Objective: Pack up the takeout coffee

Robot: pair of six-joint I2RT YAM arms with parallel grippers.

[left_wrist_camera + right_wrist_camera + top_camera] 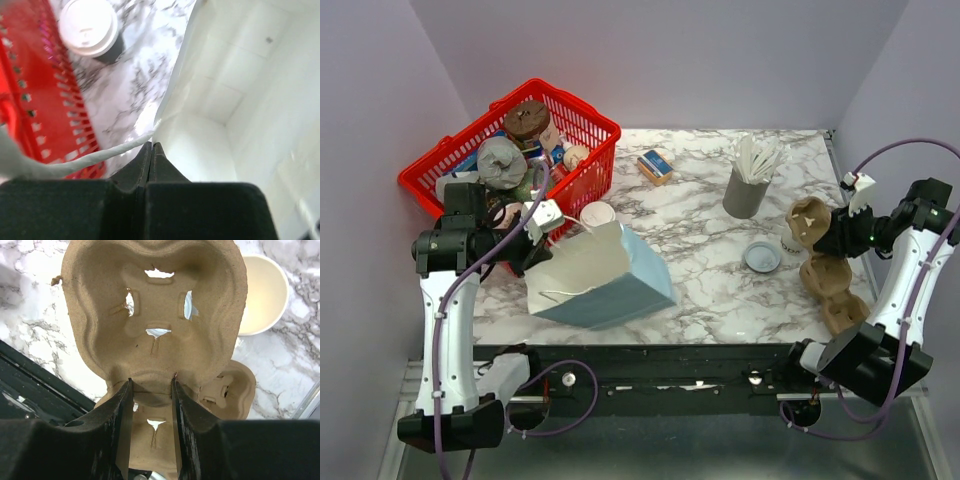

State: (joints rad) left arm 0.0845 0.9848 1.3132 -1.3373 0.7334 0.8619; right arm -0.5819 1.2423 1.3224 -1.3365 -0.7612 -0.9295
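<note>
I see the basket at upper left and the bag lying below it, my left claw pinched shut on the bag's rim. At right, my right claw grips the carrier. The coffee stands between basket and bag.

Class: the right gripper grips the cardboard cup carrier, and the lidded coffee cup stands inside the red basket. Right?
No. The coffee cup stands on the table beside the red basket, as the left wrist view shows. The right gripper does grip the cup carrier.
</note>
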